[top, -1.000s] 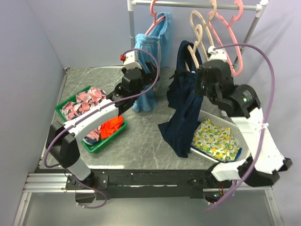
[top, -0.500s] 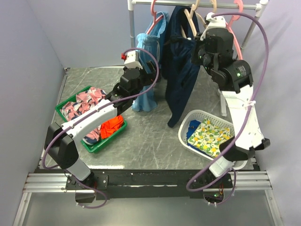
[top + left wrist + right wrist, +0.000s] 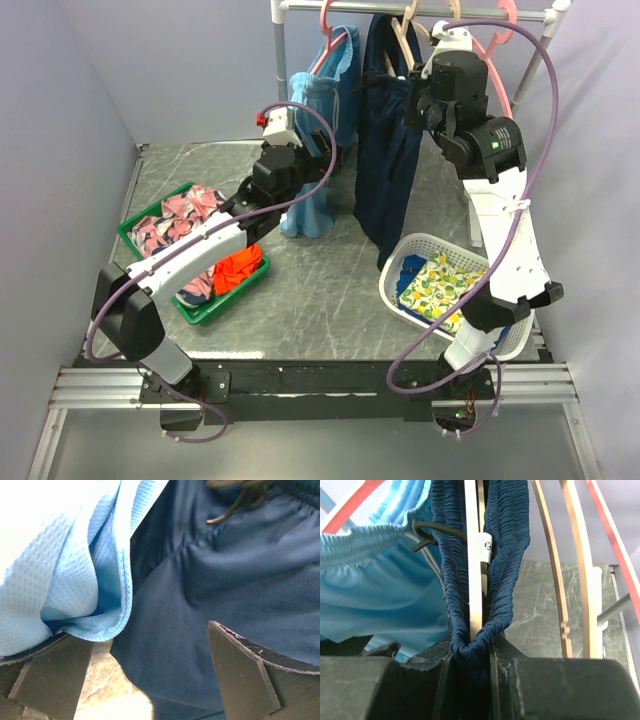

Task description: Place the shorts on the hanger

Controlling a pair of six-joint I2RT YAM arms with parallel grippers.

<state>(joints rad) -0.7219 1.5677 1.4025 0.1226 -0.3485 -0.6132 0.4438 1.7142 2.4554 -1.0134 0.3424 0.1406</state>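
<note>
The dark navy shorts (image 3: 385, 150) hang from the beige hanger (image 3: 403, 32), whose top is up at the clothes rail (image 3: 430, 12). My right gripper (image 3: 418, 98) is shut on the gathered waistband and the hanger bar together. In the right wrist view the shorts (image 3: 502, 555) wrap the hanger (image 3: 474, 580) and both run down into my gripper (image 3: 472, 647). My left gripper (image 3: 318, 165) is open beside the shorts. In the left wrist view it (image 3: 150, 635) is empty, with the shorts (image 3: 240, 580) just beyond its fingers.
A light-blue garment (image 3: 320, 150) hangs on a pink hanger left of the shorts and brushes my left gripper (image 3: 65, 565). Further pink hangers (image 3: 495, 70) and a bare beige hanger (image 3: 570, 570) hang to the right. A green bin (image 3: 133, 222) holds clothes; a white basket (image 3: 398, 272) holds patterned cloth.
My right arm has lifted the hanger and shorts up and back to the rail; the shorts' hem has risen off the table by the basket. The left arm has barely moved.
</note>
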